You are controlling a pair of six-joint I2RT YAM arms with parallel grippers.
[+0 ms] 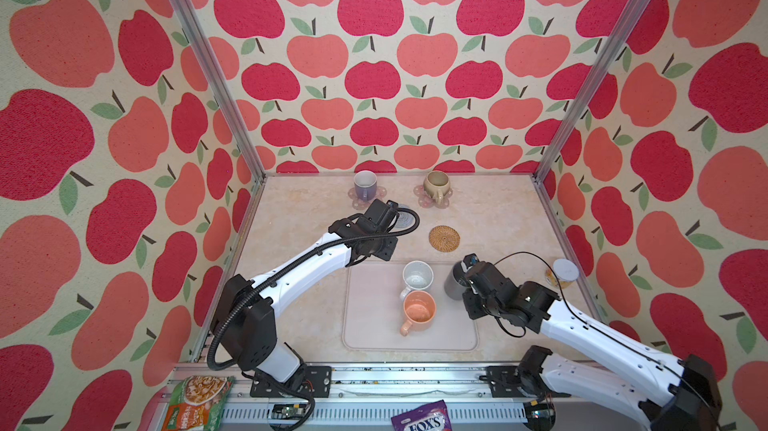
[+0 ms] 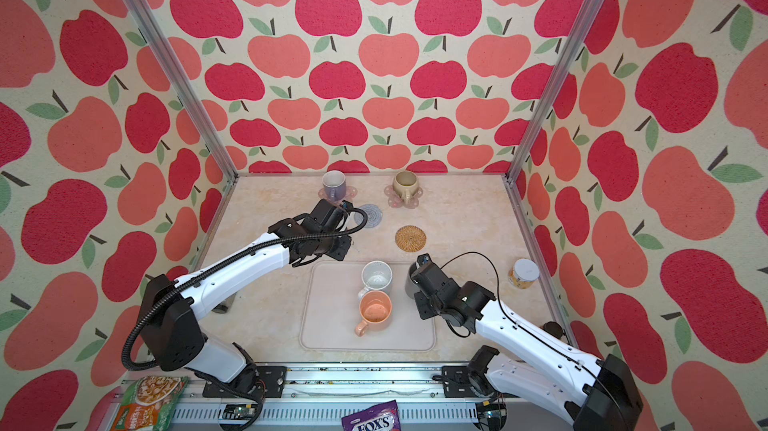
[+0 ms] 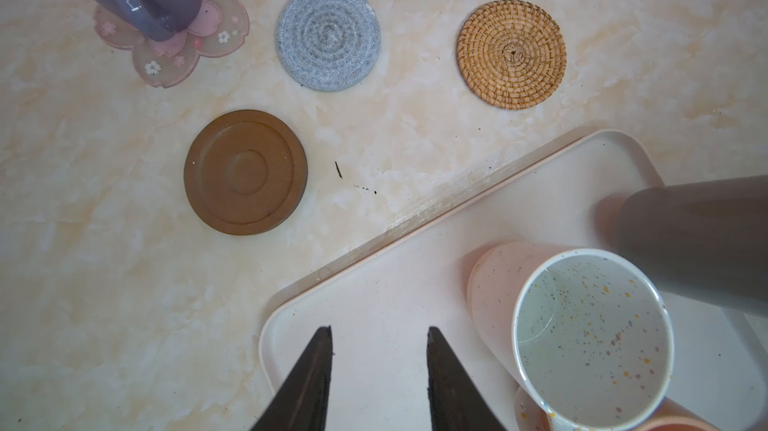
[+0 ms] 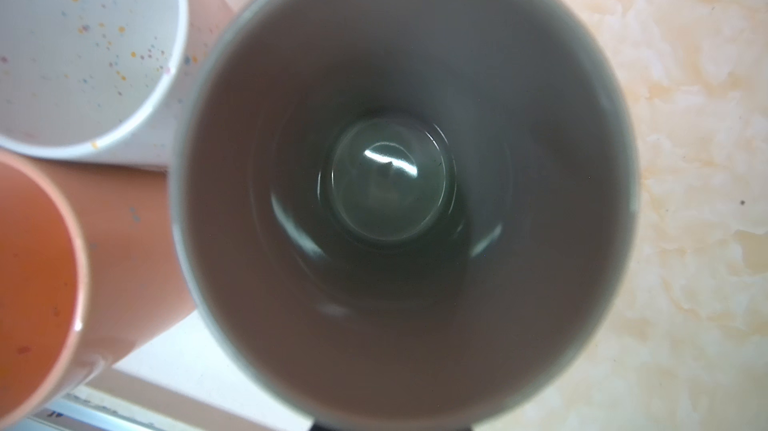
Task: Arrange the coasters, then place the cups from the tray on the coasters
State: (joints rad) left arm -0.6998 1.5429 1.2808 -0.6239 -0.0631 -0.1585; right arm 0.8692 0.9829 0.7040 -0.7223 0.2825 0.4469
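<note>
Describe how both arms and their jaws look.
Left arm: white shells, black joints, a thick black ribbed hose looping from shoulder to wrist. Right arm: the same white and black, with a thin black cable arcing over its wrist. The left arm's jaws are dark, tapering wedges.

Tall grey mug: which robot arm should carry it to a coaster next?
Right. The right gripper is at the side of the dark grey mug, close to the bare rattan coaster. The left gripper hangs open and empty over the tray.
</note>
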